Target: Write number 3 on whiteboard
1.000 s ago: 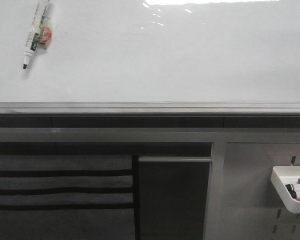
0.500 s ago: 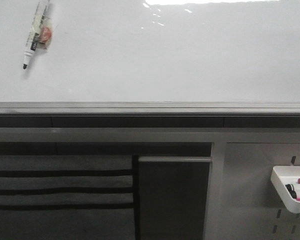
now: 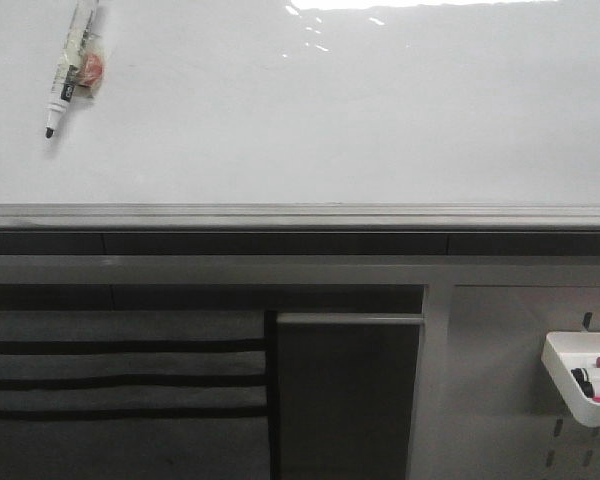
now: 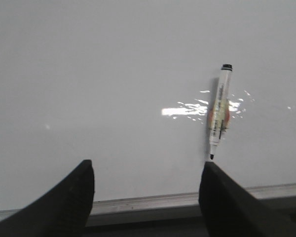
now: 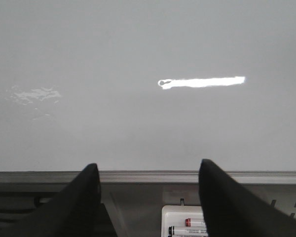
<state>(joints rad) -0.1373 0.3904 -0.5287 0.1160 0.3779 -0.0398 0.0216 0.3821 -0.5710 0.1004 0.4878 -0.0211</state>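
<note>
Whiteboard (image 3: 330,110) fills upper part of front view, glossy, blank, glare along top edge. No digit drawn on it. Grey metal lower edge (image 3: 300,215) running full width.

Marker (image 3: 68,72) flat against board near upper left corner, uncapped, black tip pointing down toward lower edge, slightly tilted. White barrel with dark label band; print too small to read. Reddish lump behind barrel beside label. Same marker (image 4: 218,112) in left wrist view, tip just above lower edge.

Left gripper (image 4: 145,190) spread wide, empty, facing board, apart from marker. Right gripper (image 5: 148,197) spread wide, empty, facing board above lower edge.

Small white tray (image 3: 578,378) below board at right, holding markers with red, black and pink parts; labels unreadable. Dark panels and grey slats (image 3: 120,380) below board at left.
</note>
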